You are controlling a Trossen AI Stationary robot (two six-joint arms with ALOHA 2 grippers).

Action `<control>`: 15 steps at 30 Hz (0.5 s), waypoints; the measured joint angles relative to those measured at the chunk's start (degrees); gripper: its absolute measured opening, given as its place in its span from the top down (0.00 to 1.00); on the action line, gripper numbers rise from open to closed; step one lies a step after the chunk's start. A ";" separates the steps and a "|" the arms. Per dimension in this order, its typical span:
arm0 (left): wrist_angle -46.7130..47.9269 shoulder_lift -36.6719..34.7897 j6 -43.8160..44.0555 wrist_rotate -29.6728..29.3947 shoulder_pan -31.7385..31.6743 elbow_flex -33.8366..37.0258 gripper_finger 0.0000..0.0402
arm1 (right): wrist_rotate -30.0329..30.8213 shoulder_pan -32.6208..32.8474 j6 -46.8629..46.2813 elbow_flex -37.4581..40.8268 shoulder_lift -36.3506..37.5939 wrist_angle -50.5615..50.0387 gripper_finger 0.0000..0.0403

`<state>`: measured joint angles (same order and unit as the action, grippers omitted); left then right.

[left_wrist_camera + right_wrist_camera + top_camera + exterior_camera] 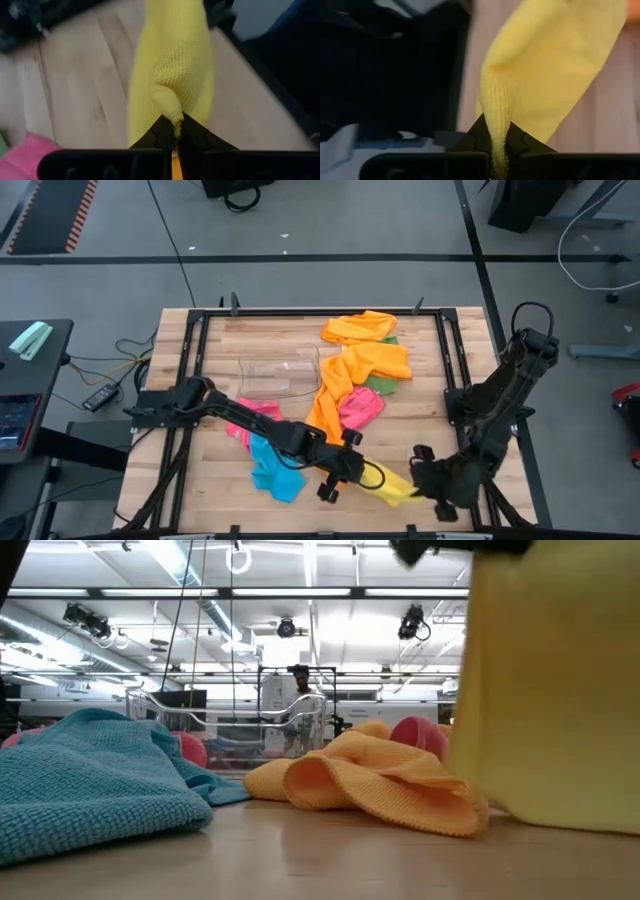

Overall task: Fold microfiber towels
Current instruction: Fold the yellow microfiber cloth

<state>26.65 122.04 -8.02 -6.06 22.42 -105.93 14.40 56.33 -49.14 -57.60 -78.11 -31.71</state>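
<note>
yellow towel point(545, 690) hangs stretched, bunched corners pinched: left fingers point(176, 131), right fingers point(499, 142) clamped tight.

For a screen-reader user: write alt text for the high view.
Both grippers, left and right, are shut on a yellow towel stretched between them at the table's near edge. Behind lie blue, pink, orange and green towels and a clear bin.

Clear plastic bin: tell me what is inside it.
From above, the clear plastic bin shows only bare wood through its walls; no towel lies inside. The orange towel lies beside it. Nothing visibly covers its interior.
</note>
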 joint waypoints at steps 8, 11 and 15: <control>1.16 -0.02 5.92 6.00 0.70 -4.70 0.94 | 0.08 2.41 0.82 -6.39 0.44 -5.52 0.96; 0.58 0.89 6.72 6.99 0.62 -4.61 0.95 | -0.01 1.69 0.74 -5.01 0.39 -6.17 0.96; -3.55 2.27 6.69 7.06 0.42 0.14 0.95 | -0.81 -1.35 1.03 -0.76 -1.05 -6.60 0.96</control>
<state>23.10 124.31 -1.32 0.99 22.84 -105.80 13.60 54.98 -48.11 -58.36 -79.16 -38.31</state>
